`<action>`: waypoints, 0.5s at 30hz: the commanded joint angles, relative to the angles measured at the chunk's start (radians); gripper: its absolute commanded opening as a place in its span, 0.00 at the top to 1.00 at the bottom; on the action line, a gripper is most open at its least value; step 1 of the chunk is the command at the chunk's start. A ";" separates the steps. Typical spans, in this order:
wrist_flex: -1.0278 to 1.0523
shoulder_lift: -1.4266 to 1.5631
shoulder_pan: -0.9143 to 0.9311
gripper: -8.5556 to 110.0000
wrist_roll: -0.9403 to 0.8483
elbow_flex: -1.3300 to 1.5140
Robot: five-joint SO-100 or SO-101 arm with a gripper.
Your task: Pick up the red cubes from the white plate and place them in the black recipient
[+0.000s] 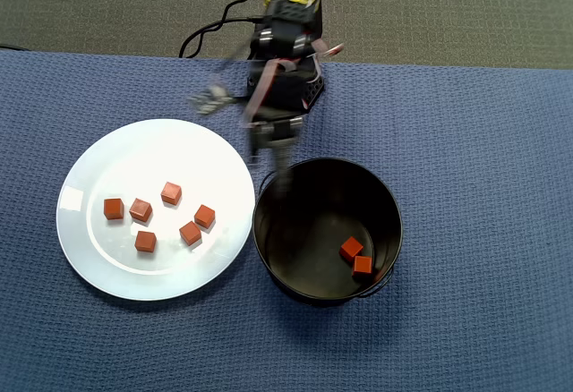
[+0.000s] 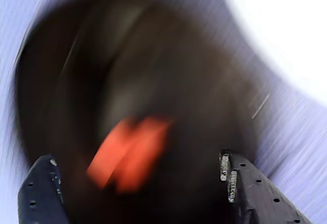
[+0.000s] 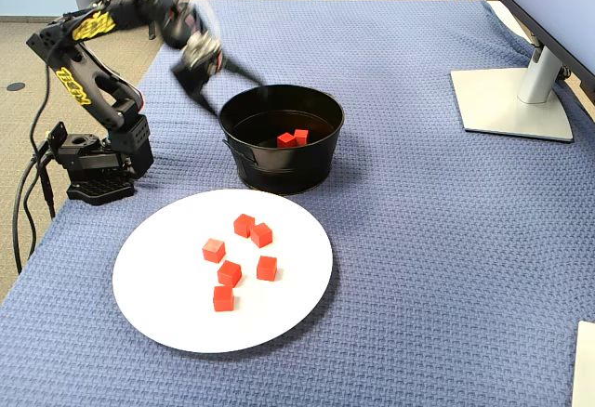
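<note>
You see six red cubes [image 1: 170, 192] on the white plate [image 1: 98, 159], two inside the black pot [image 1: 385, 204], the blurred gripper [image 1: 273, 155] above its rim.

Worktop cover [image 3: 418, 240]: blue cloth, waffle weave, rough and matt.
White plate [image 1: 107, 155]: smooth, glossy, ceramic-looking.
Red cubes [image 1: 171, 193]: matt, flat faces.
Black recipient [image 3: 279, 161]: dark metal, satin walls, shiny bottom.
Arm [image 3: 88, 86]: black matt plastic.
Hand [image 2: 138, 183]: black plastic fingers [image 2: 38, 193], matt, with small holes.
</note>
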 commanded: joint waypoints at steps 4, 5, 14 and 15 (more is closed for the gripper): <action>-0.480 -0.147 0.457 0.78 -0.064 0.173; -0.489 -0.193 0.477 0.78 -0.058 0.163; -0.457 -0.442 0.502 0.77 0.054 0.071; -0.454 -0.460 0.503 0.78 0.063 0.066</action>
